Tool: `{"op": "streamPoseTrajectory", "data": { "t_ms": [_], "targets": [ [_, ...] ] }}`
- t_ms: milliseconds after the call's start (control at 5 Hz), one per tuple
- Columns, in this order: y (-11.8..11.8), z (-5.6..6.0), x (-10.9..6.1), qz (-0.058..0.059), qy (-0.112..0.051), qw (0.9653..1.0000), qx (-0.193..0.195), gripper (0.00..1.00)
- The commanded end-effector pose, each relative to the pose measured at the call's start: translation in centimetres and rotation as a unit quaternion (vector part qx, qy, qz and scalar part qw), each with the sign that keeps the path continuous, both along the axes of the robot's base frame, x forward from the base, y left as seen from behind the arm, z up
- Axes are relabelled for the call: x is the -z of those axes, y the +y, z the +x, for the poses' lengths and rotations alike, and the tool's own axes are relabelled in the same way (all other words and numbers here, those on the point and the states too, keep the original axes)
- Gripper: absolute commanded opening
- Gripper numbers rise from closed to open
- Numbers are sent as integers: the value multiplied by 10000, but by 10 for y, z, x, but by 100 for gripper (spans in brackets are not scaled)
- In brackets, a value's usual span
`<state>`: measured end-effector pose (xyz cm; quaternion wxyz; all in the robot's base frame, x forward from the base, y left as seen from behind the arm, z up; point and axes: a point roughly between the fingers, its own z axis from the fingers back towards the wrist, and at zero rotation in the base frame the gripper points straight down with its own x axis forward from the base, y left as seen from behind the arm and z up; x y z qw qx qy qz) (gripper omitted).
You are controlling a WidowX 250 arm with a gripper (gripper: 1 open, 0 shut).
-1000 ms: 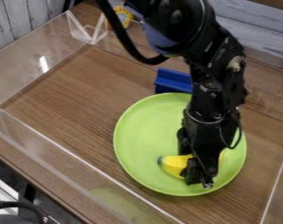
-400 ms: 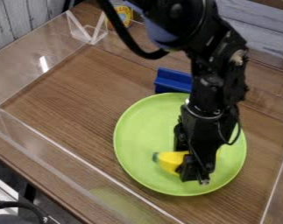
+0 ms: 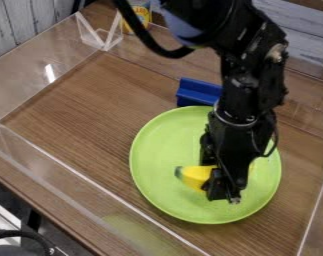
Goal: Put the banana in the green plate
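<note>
Gripper (image 3: 228, 188): pointing straight down, jaws clamped on the banana (image 3: 196, 177), which juts left of them.
Green plate (image 3: 161, 150): directly beneath the jaws.
Blue block (image 3: 195, 92): beyond the jaws.
Risk: releasing high, the smooth banana may bounce or roll over the shallow rim.

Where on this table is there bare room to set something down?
Bare wood lies left of the green plate, out to the clear wall. The plate's left half is free too. Its right half is crowded: the gripper with the banana; the blue block sits behind.
</note>
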<state>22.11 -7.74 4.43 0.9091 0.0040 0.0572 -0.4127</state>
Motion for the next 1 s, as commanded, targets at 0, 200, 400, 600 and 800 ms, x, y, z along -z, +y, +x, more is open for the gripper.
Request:
{"op": "streamPoseTrajectory", "data": {
  "t_ms": [0, 200, 400, 600, 800],
  "targets": [
    [-1, 12, -21, -119, -392, 9992, -7, 0],
    [0, 13, -24, -135, -433, 9990, 2, 0],
    [1, 13, -26, -159, -447, 9989, 14, 0],
    [2, 14, -29, -185, -464, 9987, 24, 0],
    [3, 14, -32, -207, -482, 9986, 33, 0]
  ]
}}
